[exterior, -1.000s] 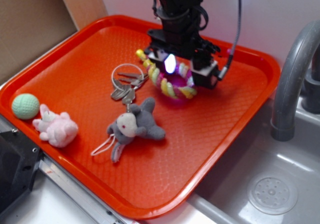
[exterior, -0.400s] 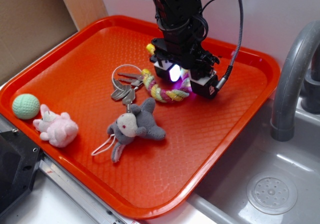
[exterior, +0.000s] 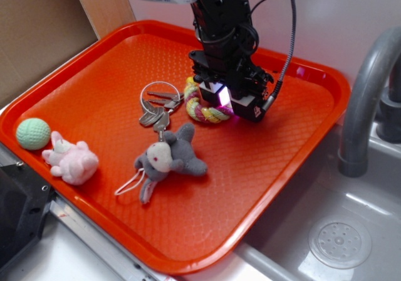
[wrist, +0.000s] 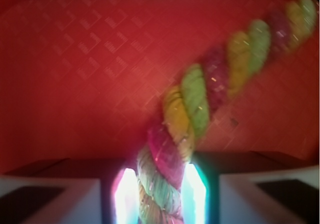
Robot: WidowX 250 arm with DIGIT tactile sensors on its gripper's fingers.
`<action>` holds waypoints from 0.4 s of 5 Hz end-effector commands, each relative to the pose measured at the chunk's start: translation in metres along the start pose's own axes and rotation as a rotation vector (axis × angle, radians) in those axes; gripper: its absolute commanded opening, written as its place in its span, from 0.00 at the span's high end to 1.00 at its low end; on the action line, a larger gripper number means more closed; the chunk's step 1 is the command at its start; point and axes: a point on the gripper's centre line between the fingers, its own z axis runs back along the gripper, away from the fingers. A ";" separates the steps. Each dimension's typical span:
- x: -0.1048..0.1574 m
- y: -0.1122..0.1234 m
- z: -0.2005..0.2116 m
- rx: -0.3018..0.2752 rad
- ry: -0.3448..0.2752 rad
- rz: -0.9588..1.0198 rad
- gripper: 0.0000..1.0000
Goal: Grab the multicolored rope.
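Between the two lit fingers of the gripper (wrist: 159,194), at the bottom of the wrist view, one end of the multicolored rope (wrist: 200,109) sits pinched, the glowing pads pressed against its strands on both sides; the gripper is clenched on the rope. From there the twisted yellow, maroon and pale green rope runs up toward 1 o'clock, blurred, over the orange tray (wrist: 75,59).

In the exterior view the gripper (exterior: 220,100) stands low over the rope (exterior: 202,108), which curls just at its 9 o'clock side, a little right of the tray's middle. Touching or nearly touching the rope at 9 o'clock lies a key ring with keys (exterior: 156,102). At 7 o'clock from the rope, close by, is a grey plush toy (exterior: 170,158).

Bare tray (exterior: 276,137) lies open from 3 to 5 o'clock of the gripper, up to the raised rim. A pink plush toy (exterior: 70,160) and a green ball (exterior: 32,133) sit close together by the left rim. Beyond the right rim stands a grey faucet (exterior: 363,105) over a sink (exterior: 341,240).
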 end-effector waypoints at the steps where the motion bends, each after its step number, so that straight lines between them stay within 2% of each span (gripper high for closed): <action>1: -0.002 0.014 0.037 0.031 0.030 0.042 1.00; 2: -0.002 0.030 0.082 0.032 0.048 0.143 1.00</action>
